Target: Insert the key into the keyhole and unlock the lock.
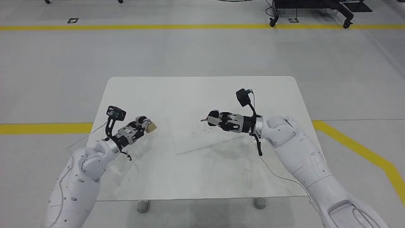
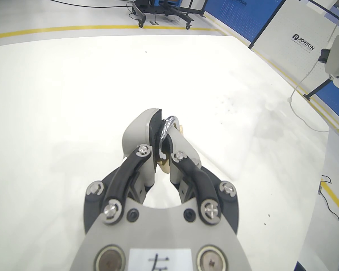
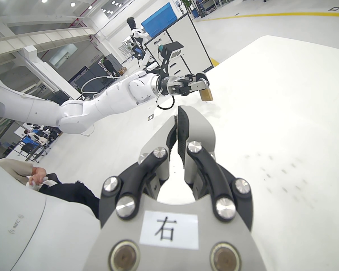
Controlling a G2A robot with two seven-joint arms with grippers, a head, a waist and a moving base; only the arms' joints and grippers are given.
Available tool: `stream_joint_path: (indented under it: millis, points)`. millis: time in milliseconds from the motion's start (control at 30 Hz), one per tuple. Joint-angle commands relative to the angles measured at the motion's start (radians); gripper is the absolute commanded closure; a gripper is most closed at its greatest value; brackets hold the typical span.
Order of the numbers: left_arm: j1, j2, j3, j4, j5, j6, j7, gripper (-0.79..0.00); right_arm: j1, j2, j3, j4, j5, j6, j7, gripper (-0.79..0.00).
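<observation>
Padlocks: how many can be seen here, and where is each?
1. The brass padlock is clamped in the left gripper, above the left part of the table. None seems hidden.

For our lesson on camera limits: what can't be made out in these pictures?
Keyhole: left wrist view, left gripper covers the lock's body; right wrist view, too small.
Key's teeth: top view, key a tiny sliver; right wrist view, hidden inside the right gripper.

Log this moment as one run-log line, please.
left gripper: shut on padlock | right gripper: shut, thin tip protruding, likely key | padlock and key apart | key not yet inserted
</observation>
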Motion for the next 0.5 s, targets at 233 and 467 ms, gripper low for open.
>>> stream_joint_path:
  millis: [233,467]
  points:
    - [-0.091,-0.037,0.105,0.143,-0.831,0.151,-0.466,0.000,-0.021,-0.004,-0.001,-0.043,-0.023,0.038,-0.087,0.000]
    - [-0.281,-0.069,0.144,0.360,-1.352,0.478,-0.868,0.000,-0.036,-0.014,0.004,-0.063,-0.083,0.045,-0.239,0.000]
